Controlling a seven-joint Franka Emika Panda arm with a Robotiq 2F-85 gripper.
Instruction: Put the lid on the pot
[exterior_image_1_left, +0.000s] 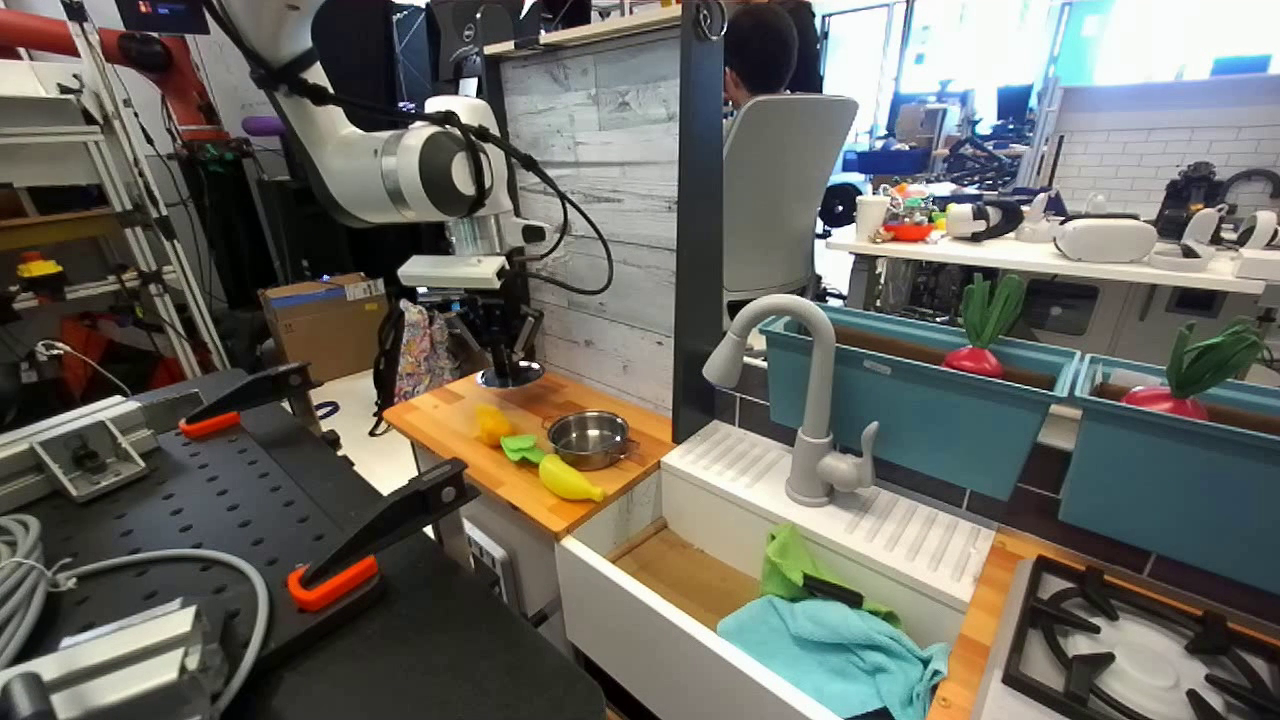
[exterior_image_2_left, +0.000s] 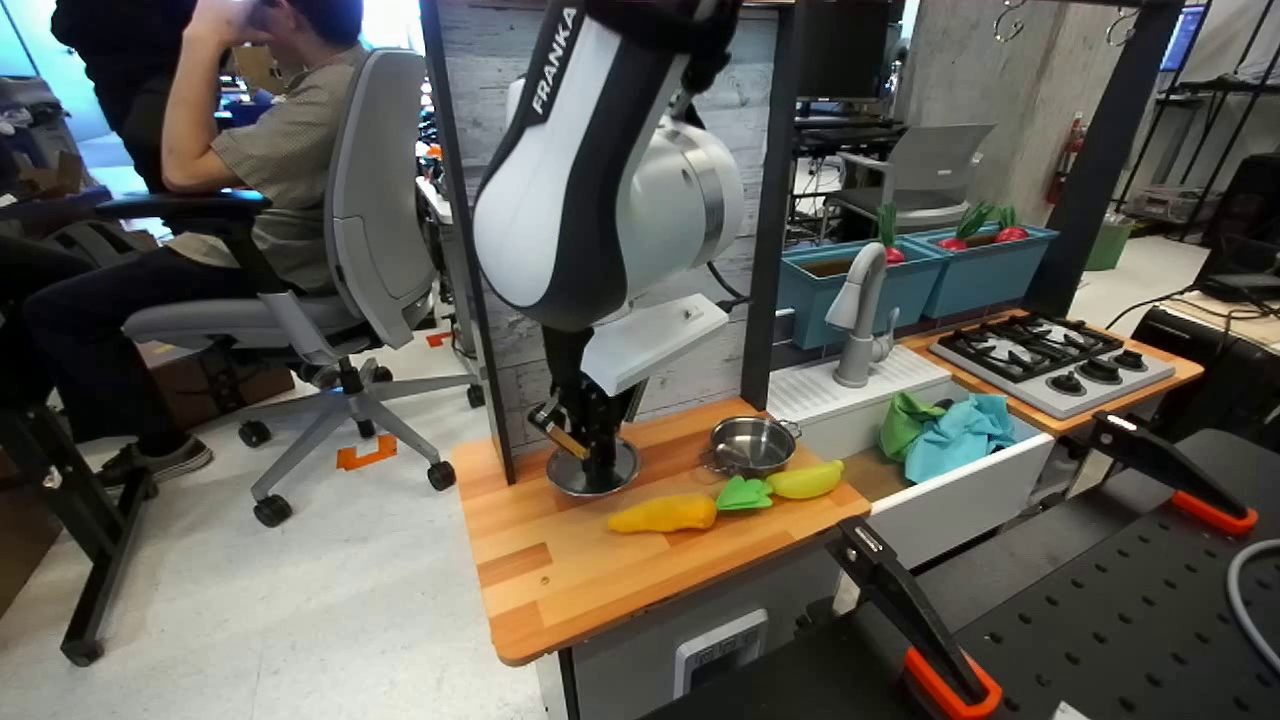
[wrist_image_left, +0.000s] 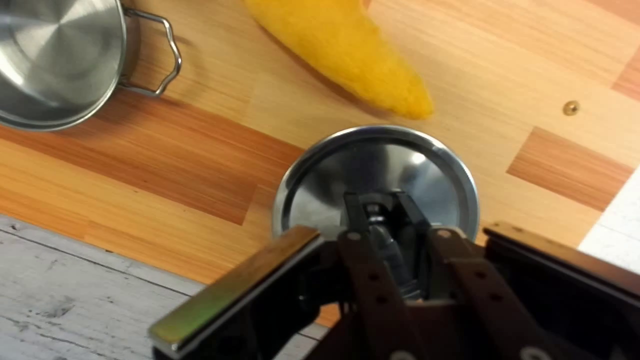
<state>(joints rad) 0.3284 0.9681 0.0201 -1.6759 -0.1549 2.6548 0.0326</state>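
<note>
The pot is small, shiny and silver with wire handles. It stands upright and uncovered on the wooden counter, and shows in both exterior views (exterior_image_1_left: 590, 458) (exterior_image_2_left: 752, 463) and at the upper left of the wrist view (wrist_image_left: 60, 65). The lid is a round silver disc below my fingers (wrist_image_left: 322, 175); it also shows in both exterior views (exterior_image_1_left: 524, 377) (exterior_image_2_left: 568, 480). My gripper (wrist_image_left: 378, 200) (exterior_image_1_left: 508, 368) (exterior_image_2_left: 600, 465) points down and is shut on the lid's knob, mostly hidden between the fingers. The lid looks raised a little above the counter, apart from the pot.
A plush carrot (exterior_image_2_left: 665, 514) (wrist_image_left: 345, 55) with green leaves (exterior_image_2_left: 745, 493) and a yellow banana (exterior_image_2_left: 806, 480) (exterior_image_1_left: 568, 478) lie along the counter's front side. A whitewashed wood wall (exterior_image_1_left: 610, 230) stands behind the counter (exterior_image_2_left: 520, 590). The sink with its faucet (exterior_image_1_left: 815, 420) adjoins beyond the pot.
</note>
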